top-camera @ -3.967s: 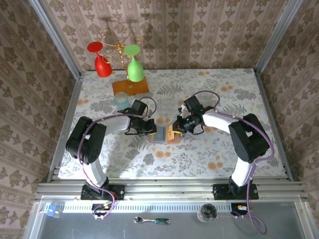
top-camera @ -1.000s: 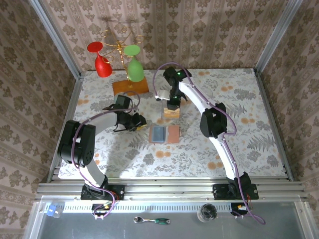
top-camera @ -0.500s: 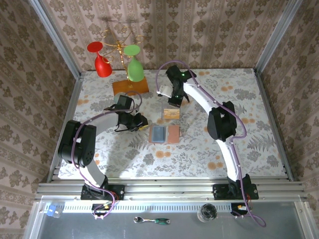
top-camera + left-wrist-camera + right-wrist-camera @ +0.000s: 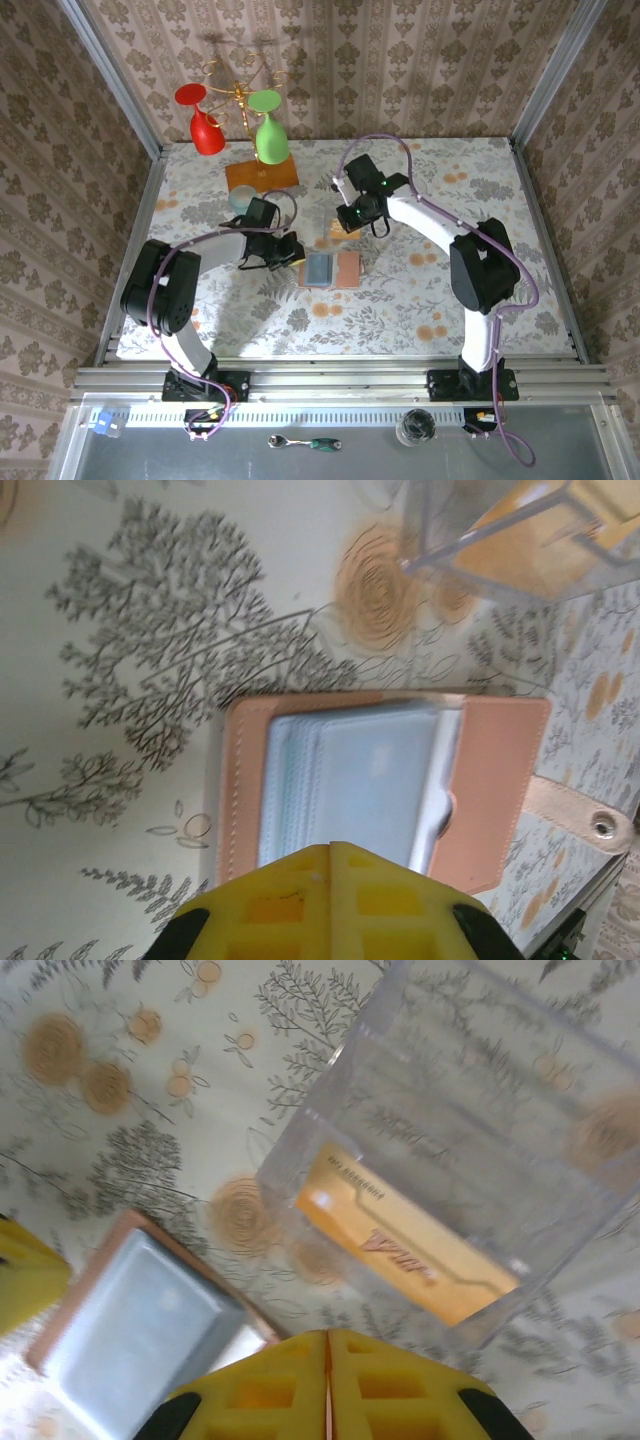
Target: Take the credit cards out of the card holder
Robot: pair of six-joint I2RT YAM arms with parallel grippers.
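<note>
Card holder (image 4: 345, 270) open at mid-bench (image 4: 400, 320), credit cards (image 4: 370, 780) tucked inside.
Left fingers (image 4: 290, 890) and right fingers (image 4: 385, 1380) are clenched empty; cards are judged light, stiff, slick, best pinched at the exposed edge.

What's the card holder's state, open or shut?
Open: the card holder lies spread flat, blue-grey inside facing up, snap tab undone.

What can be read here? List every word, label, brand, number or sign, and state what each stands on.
On the orange card inside the clear box: a dark logo and a line of small print, both too blurred to read.
On the card holder and its snap tab: no lettering to be seen.
Nothing else here carries legible text.
</note>
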